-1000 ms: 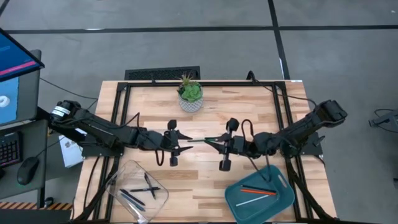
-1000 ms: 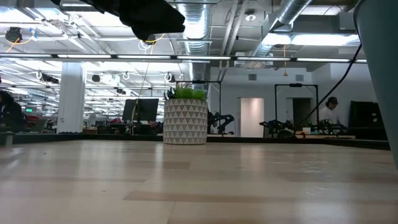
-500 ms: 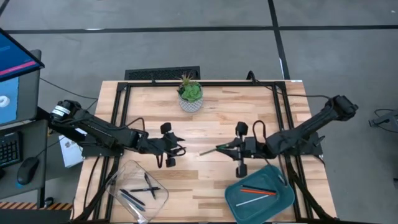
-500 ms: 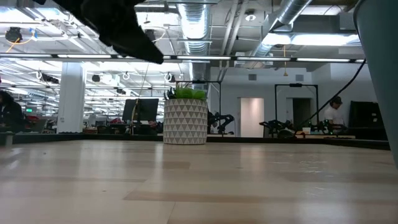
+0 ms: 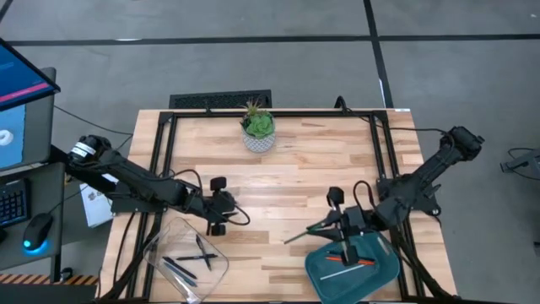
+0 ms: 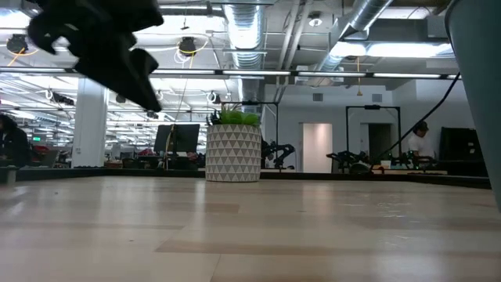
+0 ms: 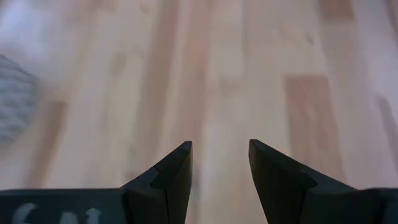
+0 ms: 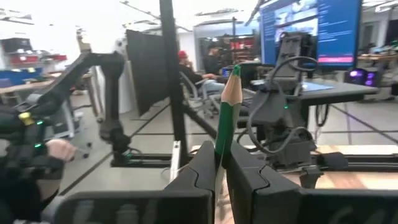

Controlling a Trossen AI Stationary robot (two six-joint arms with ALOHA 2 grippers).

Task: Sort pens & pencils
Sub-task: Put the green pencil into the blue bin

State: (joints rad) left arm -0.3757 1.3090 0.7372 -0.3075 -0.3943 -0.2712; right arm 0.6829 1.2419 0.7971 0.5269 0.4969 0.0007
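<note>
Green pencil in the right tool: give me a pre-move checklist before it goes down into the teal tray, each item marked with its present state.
1. Right tool shut on the green pencil: ok.
2. Pencil over the teal tray: not ok, its tip juts past the tray's left edge.
3. Tray holds only pencils: ok, an orange-red pencil and a white one.
4. Left tool open, empty, clear of the tray: ok.
5. Height above the tray: cannot tell.

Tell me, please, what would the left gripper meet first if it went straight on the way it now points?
Probably only bare table: the left gripper stands open with nothing between its fingers or ahead.
</note>
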